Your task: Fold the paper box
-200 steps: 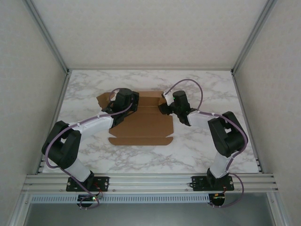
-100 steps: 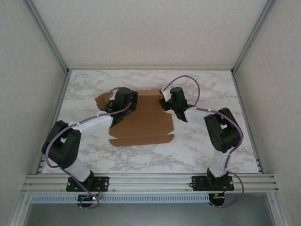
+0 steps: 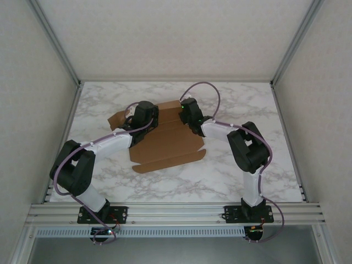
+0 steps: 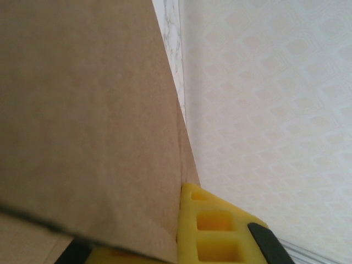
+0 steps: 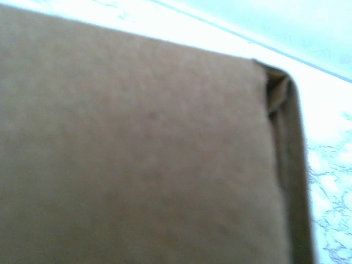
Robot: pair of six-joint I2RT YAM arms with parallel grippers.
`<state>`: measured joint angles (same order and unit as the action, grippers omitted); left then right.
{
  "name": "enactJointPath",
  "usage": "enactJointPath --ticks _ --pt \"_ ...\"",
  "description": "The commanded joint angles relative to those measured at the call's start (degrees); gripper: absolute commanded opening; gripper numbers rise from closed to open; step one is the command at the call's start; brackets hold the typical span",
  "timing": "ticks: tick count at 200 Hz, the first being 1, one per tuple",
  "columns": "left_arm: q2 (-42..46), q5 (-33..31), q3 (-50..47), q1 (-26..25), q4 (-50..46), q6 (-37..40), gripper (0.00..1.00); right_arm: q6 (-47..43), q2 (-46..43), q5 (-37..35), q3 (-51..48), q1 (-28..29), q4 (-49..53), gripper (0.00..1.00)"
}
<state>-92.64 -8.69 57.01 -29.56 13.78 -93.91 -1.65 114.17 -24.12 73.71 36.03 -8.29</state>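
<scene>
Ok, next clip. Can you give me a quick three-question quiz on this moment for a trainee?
1. True or false: the paper box is already folded shut on the table.
2. Where on the box is the right gripper? A) at the far edge, B) at the near flap, C) well away from the box.
3. Fill in: in the left wrist view, the left gripper has cardboard between its ____-coloured fingers.

Key: 1 false, as it is still spread open with the near flap out; 2 A; 3 yellow.
</scene>
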Motion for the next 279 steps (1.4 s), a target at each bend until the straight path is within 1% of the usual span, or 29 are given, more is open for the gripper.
enactJointPath --ticks 1,16,25,36,54,66,69,72,78,85,92,101,114,115,134,152,161,164,167,177,198,211,221,232,239,247,256,270,279 --pt "-0.36 7.40 0.46 -1.99 -6.39 -0.44 0.00 -2.05 4.12 -12.22 2.24 0.36 8.13 0.01" --pt "-0.17 7.28 0.46 -1.99 -6.57 -0.57 0.00 -0.17 4.70 -16.37 2.82 0.63 8.89 0.00" --pt "-0.22 7.28 0.53 -1.99 -6.57 -0.53 0.00 1.74 5.07 -16.78 3.79 0.67 10.64 0.00" --pt "-0.36 7.36 0.60 -1.99 -6.49 -0.40 0.00 2.92 5.41 -15.02 4.39 0.75 11.41 0.00" --pt "-0.76 7.62 0.49 -1.97 -6.44 -0.40 0.00 3.80 5.17 -9.53 4.84 0.67 12.08 0.06" --pt "-0.97 7.77 0.14 -1.94 -6.19 -0.23 0.00 3.74 4.69 -5.90 4.64 0.58 12.16 0.15" --pt "-1.05 7.65 0.04 -1.97 -6.24 -0.22 0.00 3.57 4.54 -5.06 4.60 0.57 12.28 0.19" --pt "-1.06 7.51 -0.07 -1.99 -6.36 -0.15 0.00 3.27 4.35 -3.90 4.58 0.48 12.48 0.26" --pt "-1.09 7.15 -0.35 -1.99 -6.55 -0.13 0.00 2.64 3.86 -2.07 4.29 0.50 12.47 0.35" --pt "-1.10 6.94 -0.77 -1.83 -6.57 -0.05 0.00 1.88 3.06 0.13 3.39 0.39 11.98 0.43" --pt "-1.07 6.69 -1.21 -1.74 -6.71 0.04 0.00 1.44 1.95 2.40 2.35 0.12 11.52 0.49" --pt "-1.00 6.45 -1.83 -1.64 -6.75 -0.13 0.00 1.36 0.57 4.53 1.10 -0.28 10.97 0.53" --pt "-0.85 6.23 -2.69 -1.55 -6.57 -0.18 0.00 1.65 -1.72 6.85 -0.79 -1.07 10.52 0.61" --pt "-0.86 6.18 -2.78 -1.55 -6.57 -0.16 0.00 1.65 -1.91 7.09 -0.87 -1.15 10.37 0.63" --pt "-0.47 5.77 -3.80 -1.40 -6.40 0.02 0.00 0.12 -7.40 11.90 -7.22 -1.50 4.30 0.78" --pt "-0.38 5.05 -4.28 -1.38 -6.55 0.45 0.00 -1.25 -13.18 19.73 -12.80 -2.25 0.19 0.80" --pt "-0.41 4.79 -4.36 -1.37 -6.75 0.64 0.00 -1.17 -15.77 22.48 -14.70 -2.88 -0.91 0.81" --pt "-0.37 4.70 -4.41 -1.38 -6.75 0.80 0.00 -1.04 -16.76 23.52 -15.33 -3.01 -1.35 0.84" --pt "-0.39 4.54 -4.45 -1.38 -6.75 0.97 0.00 -0.85 -17.65 24.27 -15.83 -3.30 -1.64 0.85" --pt "-0.52 4.08 -4.63 -1.38 -7.14 1.18 0.00 0.02 -20.43 27.24 -17.22 -4.19 -2.36 0.86" --pt "-0.70 3.68 -5.33 -1.16 -6.62 1.49 0.00 1.72 -24.81 36.39 -18.95 -6.30 -2.73 0.87" --pt "-0.87 3.68 -5.50 -1.11 -6.29 2.07 0.00 2.81 -26.40 42.45 -18.91 -7.44 -2.16 0.86" --pt "-1.10 3.72 -5.50 -1.11 -6.22 2.60 0.00 5.14 -27.33 44.22 -18.53 -8.22 -2.46 0.84" --pt "-1.20 3.52 -5.67 -1.10 -6.23 3.07 0.00 8.28 -28.10 41.76 -17.74 -8.74 -2.70 0.80" --pt "-1.31 3.43 -5.92 -1.11 -6.22 3.12 0.00 10.32 -28.17 37.77 -16.21 -8.87 -0.73 0.78" --pt "-1.38 3.34 -6.12 -1.09 -6.16 3.16 0.00 11.93 -27.43 33.43 -12.36 -8.96 4.77 0.75" --pt "-1.57 3.40 -6.30 -1.11 -5.96 3.45 0.00 12.88 -25.32 29.54 -6.83 -9.06 11.60 0.69" --pt "-2.25 3.41 -6.10 -1.11 -6.13 3.86 0.00 13.00 -21.45 28.21 0.07 -9.14 19.08 0.60" --pt "-2.58 3.35 -6.12 -1.11 -6.09 4.02 0.00 14.45 -19.23 26.47 3.68 -9.25 22.60 0.57"
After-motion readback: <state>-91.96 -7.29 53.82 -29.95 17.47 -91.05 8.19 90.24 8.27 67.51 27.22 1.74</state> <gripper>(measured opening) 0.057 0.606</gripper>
